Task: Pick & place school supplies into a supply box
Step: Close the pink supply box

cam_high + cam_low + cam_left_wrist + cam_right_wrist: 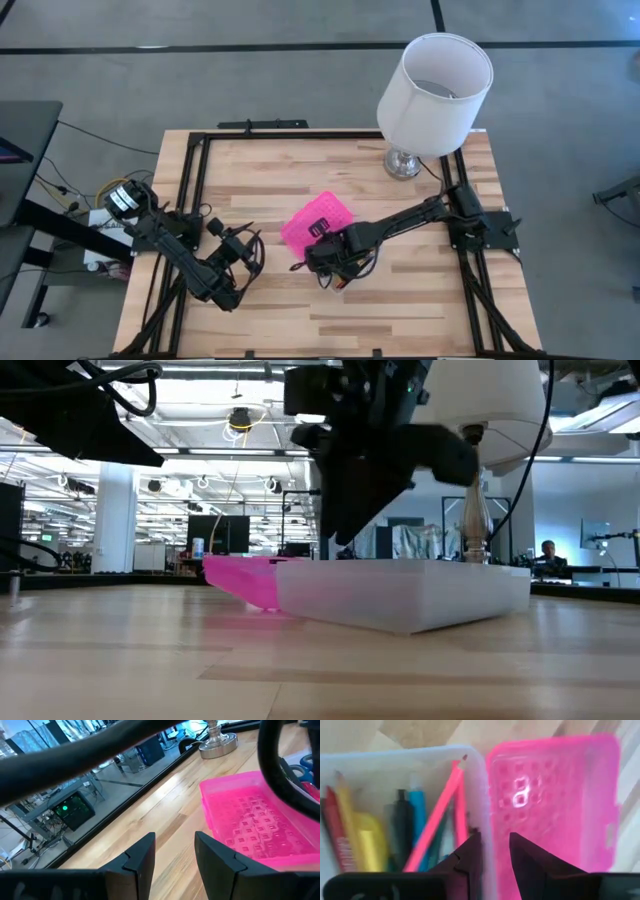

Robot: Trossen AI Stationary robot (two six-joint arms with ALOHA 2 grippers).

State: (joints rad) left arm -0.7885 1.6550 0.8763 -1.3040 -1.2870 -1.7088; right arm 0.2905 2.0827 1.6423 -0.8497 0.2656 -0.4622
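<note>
**High view: right gripper over the box, left arm off to the side**

High view first, going from the left: the left gripper (248, 252) hangs over bare wood at the table's (420, 300) left-front part, well apart from the box. Its two fingers (142, 857) stand apart with nothing between them; past them the wrist camera sees the pink lid (255, 822) lying open and flat on the wood.

Near the middle of the table lies the supply box (400, 595), its clear tray just beside the flipped-back lid. The right gripper (335, 262) is down over that tray. Its fingers (470, 857) sit slightly parted, straddling the tray's wall next to the lid, and I cannot make out anything pinched between them.

Inside the tray lie the pens and pencils (395, 835): red, yellow, black, blue, pink and orange ones, side by side.

At the back right stands a lamp with a white shade (435, 85).
</note>
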